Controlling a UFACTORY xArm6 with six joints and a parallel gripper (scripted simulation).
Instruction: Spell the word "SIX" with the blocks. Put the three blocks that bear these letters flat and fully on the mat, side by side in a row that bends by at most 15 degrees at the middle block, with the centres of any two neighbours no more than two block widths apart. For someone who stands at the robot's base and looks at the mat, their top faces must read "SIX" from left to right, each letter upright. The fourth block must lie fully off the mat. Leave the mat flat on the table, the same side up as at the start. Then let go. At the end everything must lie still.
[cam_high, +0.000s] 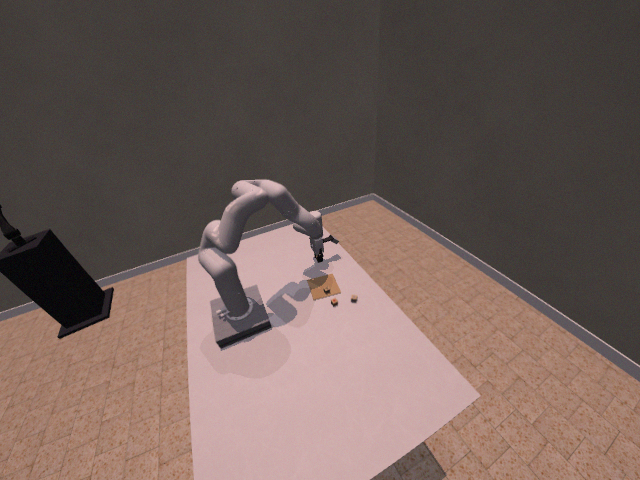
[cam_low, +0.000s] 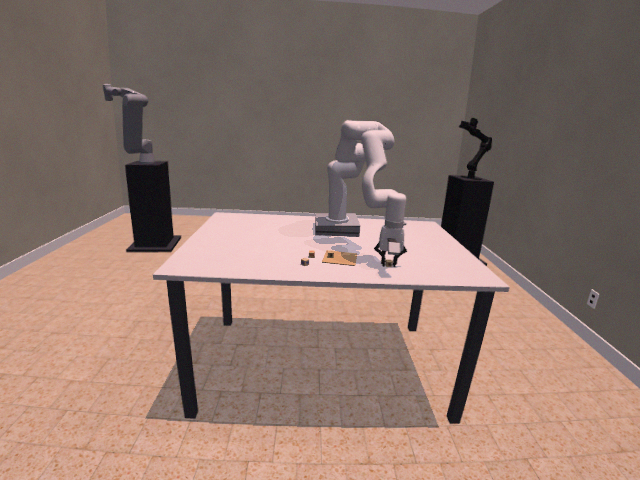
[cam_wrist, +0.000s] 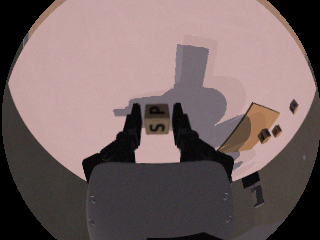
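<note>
My gripper (cam_high: 319, 259) (cam_low: 389, 261) (cam_wrist: 156, 112) is open, its fingers low on both sides of a wooden block (cam_low: 389, 263) (cam_wrist: 157, 126). Gaps show between block and fingers in the wrist view. That block shows a sideways S and a P on two faces. The orange-brown mat (cam_high: 317, 282) (cam_low: 343, 260) (cam_wrist: 264, 113) lies flat. One block (cam_high: 326, 290) (cam_low: 330, 254) (cam_wrist: 264, 136) sits on it near an edge. A block with a reddish mark (cam_high: 334, 302) (cam_low: 311, 254) (cam_wrist: 277, 131) and another block (cam_high: 354, 298) (cam_low: 305, 261) (cam_wrist: 293, 106) stand off the mat. Their letters are too small to read.
The white table (cam_high: 330, 392) (cam_low: 248, 258) carries the robot's base (cam_high: 240, 322) (cam_low: 337, 225) behind the mat. In the exterior view, the gripper is right of the mat and the two loose blocks are left of it. The table's front edge is near the gripper.
</note>
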